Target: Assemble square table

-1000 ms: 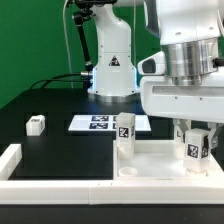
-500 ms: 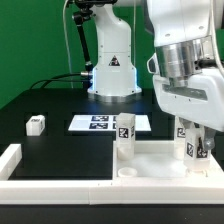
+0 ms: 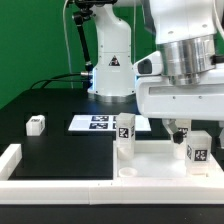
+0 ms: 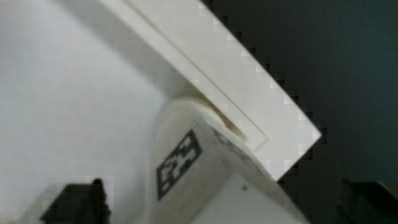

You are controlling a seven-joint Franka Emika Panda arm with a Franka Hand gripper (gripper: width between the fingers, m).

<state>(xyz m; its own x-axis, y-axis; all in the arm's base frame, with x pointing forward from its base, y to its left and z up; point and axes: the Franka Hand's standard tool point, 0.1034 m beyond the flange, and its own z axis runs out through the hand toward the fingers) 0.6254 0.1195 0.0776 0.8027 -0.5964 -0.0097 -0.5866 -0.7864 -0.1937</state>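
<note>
Gripper [image 3: 195, 128] hangs over the tabletop [image 3: 160, 160] at the exterior view's right. Its bulky white body fills that side and hides whatever lies behind it.

The fingers are spread wide and grip nothing. In the wrist view I see the dark fingertips [image 4: 75, 203] well out to either side of a tagged leg [image 3: 197, 150], with a gap on each side. That leg stands upright on the tabletop, close to its edge at the exterior view's right.

The wrist view also shows the tabletop's raised rim [image 4: 222, 75] running diagonally right beside the leg, with the black work surface [image 4: 338, 50] beyond it.

Around it:
- A second leg [image 3: 125, 135] stands upright on the tabletop's back corner at the exterior view's left, well apart from the gripper.
- The marker board [image 3: 95, 123] lies flat just behind that second leg.
- A loose leg [image 3: 36, 124] sits alone on the work surface, far toward the exterior view's left.
- The robot base [image 3: 110, 70] stands at the back centre.

Edges and room:
- A white rail [image 3: 60, 188] runs along the front and turns up the left side.
- The tabletop sits against the front stretch of the rail.
- Open black surface lies between the loose leg and the tabletop.
</note>
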